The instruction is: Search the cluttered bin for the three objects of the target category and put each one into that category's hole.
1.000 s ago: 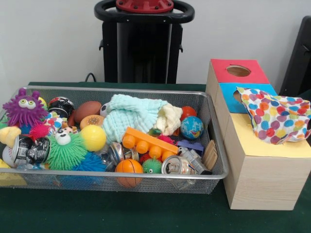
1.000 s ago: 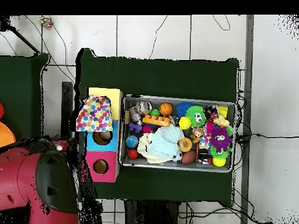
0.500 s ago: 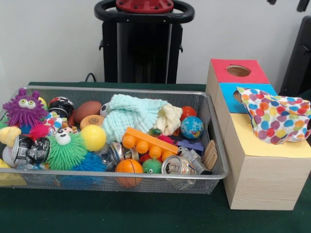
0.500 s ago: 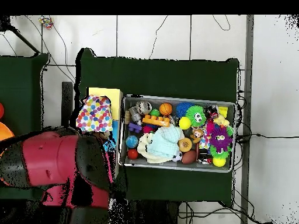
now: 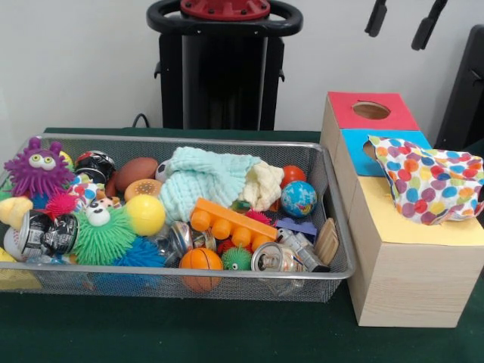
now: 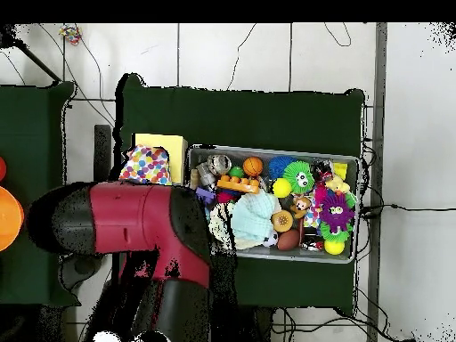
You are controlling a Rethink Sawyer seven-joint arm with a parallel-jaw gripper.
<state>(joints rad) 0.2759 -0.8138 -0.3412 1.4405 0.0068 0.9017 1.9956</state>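
While nothing is held, cloth (image 5: 206, 181) lies mid-bin (image 5: 333, 227), a spotted one (image 5: 432, 185) draped over the box (image 5: 401, 280) | gripper (image 5: 401, 21) at 1 o'clock, fingers wide, empty | step: approach | next: descend toward 9 o'clock onto cloth

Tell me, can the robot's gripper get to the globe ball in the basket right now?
Probably yes. The globe ball lies on top of the pile with nothing over it, and the gripper hangs open high above the red box, so the way down looks free.
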